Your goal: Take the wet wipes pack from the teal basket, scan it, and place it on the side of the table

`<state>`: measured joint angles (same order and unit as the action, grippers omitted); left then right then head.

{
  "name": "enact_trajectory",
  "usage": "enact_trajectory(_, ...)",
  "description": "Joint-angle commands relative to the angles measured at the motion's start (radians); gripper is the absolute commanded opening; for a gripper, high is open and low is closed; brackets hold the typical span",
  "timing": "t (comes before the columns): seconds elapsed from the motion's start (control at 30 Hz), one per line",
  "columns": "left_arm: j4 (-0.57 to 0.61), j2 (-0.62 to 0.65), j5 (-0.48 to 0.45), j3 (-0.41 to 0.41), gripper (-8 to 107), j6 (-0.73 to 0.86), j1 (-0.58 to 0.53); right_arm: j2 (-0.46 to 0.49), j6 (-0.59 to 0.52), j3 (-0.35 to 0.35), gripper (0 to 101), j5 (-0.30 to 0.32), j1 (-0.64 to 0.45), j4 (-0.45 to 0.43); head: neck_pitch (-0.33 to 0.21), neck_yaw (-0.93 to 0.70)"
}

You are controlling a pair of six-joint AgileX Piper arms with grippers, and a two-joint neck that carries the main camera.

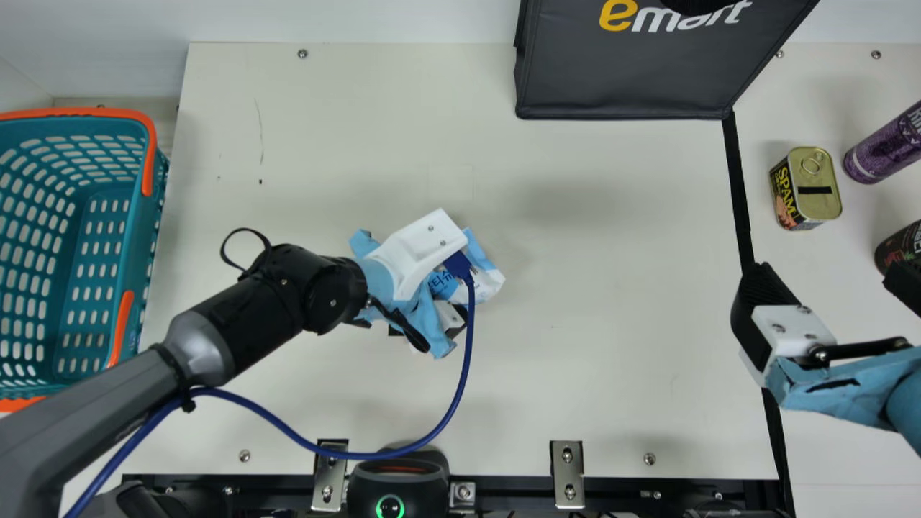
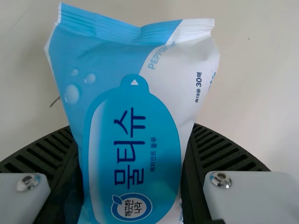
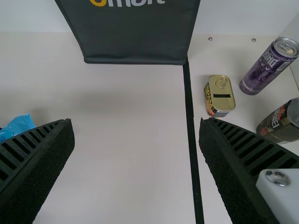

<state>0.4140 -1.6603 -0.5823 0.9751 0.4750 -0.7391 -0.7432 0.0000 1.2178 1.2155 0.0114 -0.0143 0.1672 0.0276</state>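
Wet wipes pack (image 2: 133, 93): you have 1, clasped between the 2 ribbed fingers of your left gripper (image 1: 421, 248), over the table left of centre in the main view. Your right gripper (image 1: 831, 284) stands with its 2 fingers spread, at the right. Largest first, you have 1 teal basket (image 1: 147, 223), 1 dark bag (image 1: 626, 83), 1 black device (image 1: 392, 482) with a green light, 2 cans (image 1: 881, 147) and 1 tin (image 1: 806, 188). Your pack is blue and white, crimped at its end, with printed bubbles. Behind your scratched cream table (image 1: 611, 288) runs a white wall (image 1: 360, 21).
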Motion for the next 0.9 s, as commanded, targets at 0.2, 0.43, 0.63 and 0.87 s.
enact_trajectory(0.2,0.125,-0.008,-0.073,0.013,-8,0.129,0.047,0.0,0.0,0.0,95,0.0,0.0,0.0,-0.029,0.0)
enact_trajectory(0.43,0.191,-0.026,-0.118,0.017,-8,0.199,0.081,0.0,0.0,0.0,95,0.0,0.0,0.0,-0.029,0.0)
enact_trajectory(0.63,0.205,-0.034,-0.131,0.013,-8,0.227,0.091,0.0,0.0,0.0,95,0.0,0.0,0.0,-0.029,0.0)
enact_trajectory(0.87,0.156,-0.037,-0.16,0.015,-8,0.241,0.09,0.0,0.0,0.0,95,0.0,0.0,0.0,-0.029,0.0)
